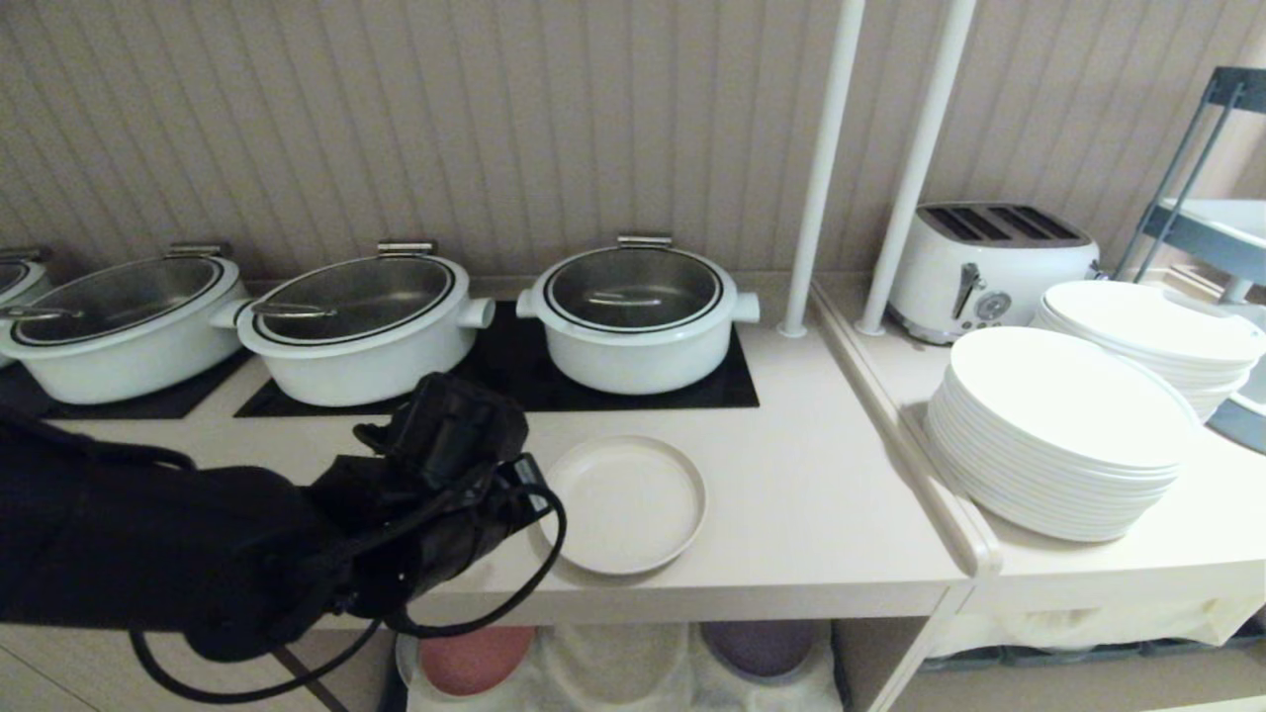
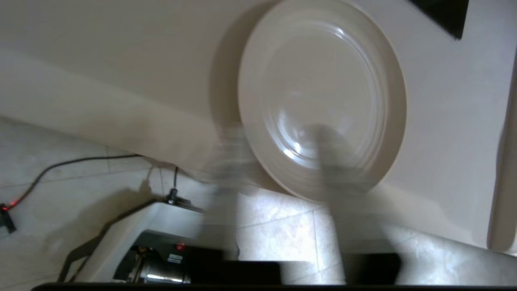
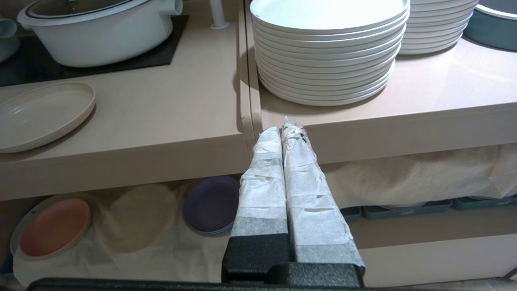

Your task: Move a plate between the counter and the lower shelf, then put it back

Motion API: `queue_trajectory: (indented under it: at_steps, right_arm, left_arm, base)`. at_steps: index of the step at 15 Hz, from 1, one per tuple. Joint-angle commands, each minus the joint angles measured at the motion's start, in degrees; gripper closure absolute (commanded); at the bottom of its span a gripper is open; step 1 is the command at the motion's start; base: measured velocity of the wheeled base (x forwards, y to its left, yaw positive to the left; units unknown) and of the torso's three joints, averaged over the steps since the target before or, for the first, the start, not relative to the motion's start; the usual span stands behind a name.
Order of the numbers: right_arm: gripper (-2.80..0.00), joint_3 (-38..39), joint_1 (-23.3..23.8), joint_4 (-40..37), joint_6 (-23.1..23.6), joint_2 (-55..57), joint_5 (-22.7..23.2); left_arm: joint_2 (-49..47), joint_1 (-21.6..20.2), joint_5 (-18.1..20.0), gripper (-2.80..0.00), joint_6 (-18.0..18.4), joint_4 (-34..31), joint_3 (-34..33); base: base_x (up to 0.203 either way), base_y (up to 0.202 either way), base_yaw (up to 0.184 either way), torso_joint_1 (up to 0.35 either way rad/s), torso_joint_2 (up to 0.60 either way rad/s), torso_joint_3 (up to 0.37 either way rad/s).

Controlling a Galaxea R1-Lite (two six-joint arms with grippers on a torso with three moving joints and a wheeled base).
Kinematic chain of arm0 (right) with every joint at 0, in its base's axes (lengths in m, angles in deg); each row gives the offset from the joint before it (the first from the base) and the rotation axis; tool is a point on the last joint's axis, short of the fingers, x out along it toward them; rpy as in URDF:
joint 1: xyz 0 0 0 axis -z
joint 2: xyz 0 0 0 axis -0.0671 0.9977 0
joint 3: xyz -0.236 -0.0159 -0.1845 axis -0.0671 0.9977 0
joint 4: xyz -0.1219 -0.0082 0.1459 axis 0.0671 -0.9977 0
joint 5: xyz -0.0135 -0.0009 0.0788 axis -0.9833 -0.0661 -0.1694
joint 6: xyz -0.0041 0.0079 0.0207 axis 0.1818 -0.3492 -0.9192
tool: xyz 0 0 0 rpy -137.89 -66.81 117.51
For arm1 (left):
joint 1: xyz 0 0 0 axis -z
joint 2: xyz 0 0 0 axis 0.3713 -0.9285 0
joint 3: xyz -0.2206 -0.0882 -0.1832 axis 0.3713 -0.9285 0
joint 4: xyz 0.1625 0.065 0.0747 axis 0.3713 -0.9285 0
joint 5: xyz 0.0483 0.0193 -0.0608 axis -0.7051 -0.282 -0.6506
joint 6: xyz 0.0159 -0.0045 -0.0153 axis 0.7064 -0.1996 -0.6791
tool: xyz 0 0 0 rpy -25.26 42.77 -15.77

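Note:
The small cream plate (image 1: 628,504) lies flat on the beige counter (image 1: 811,494), close to its front edge and in front of the black hob. My left gripper (image 1: 524,485) is at the plate's left rim. In the left wrist view, the gripper (image 2: 276,131) is open and motion-smeared. One finger (image 2: 335,169) is over the plate (image 2: 323,81) and the other is outside its rim. The lower shelf (image 1: 613,672), with a white cloth on its floor, lies under the counter. My right gripper (image 3: 284,127) is shut on nothing, parked in front of the counter's edge.
Two white lidded pots (image 1: 638,316) stand on the hob behind the plate. To the right are two white poles (image 1: 821,168), a toaster (image 1: 989,267) and stacks of large white plates (image 1: 1063,435). A pink plate (image 3: 54,226) and a purple plate (image 3: 212,204) sit on the shelf cloth.

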Motion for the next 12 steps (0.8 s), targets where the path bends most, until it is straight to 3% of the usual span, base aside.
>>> queue_trajectory:
  at_steps: [1, 6, 9, 12]
  right_arm:
    - [0.00, 0.00, 0.00, 0.02, -0.02, 0.00, 0.01]
    - [0.00, 0.00, 0.00, 0.02, -0.02, 0.00, 0.01]
    - [0.00, 0.00, 0.00, 0.02, -0.02, 0.00, 0.01]
    - [0.00, 0.00, 0.00, 0.02, -0.02, 0.00, 0.01]
  left_arm:
    - [2.89, -0.01, -0.79, 0.00, 0.27, -1.19, -0.03]
    - [10.72, -0.03, -3.09, 0.00, 7.57, -2.20, -4.50]
    - [14.68, -0.02, -7.45, 0.00, 12.62, -2.19, -7.10]
    - [19.07, -0.23, -9.10, 0.00, 15.72, -2.18, -9.15]
  base:
    - [0.000, 0.000, 0.000, 0.000, 0.00, 0.000]
    - [0.000, 0.000, 0.000, 0.000, 0.00, 0.000]
    - [0.000, 0.000, 0.000, 0.000, 0.00, 0.000]
    - [0.000, 0.000, 0.000, 0.000, 0.00, 0.000]
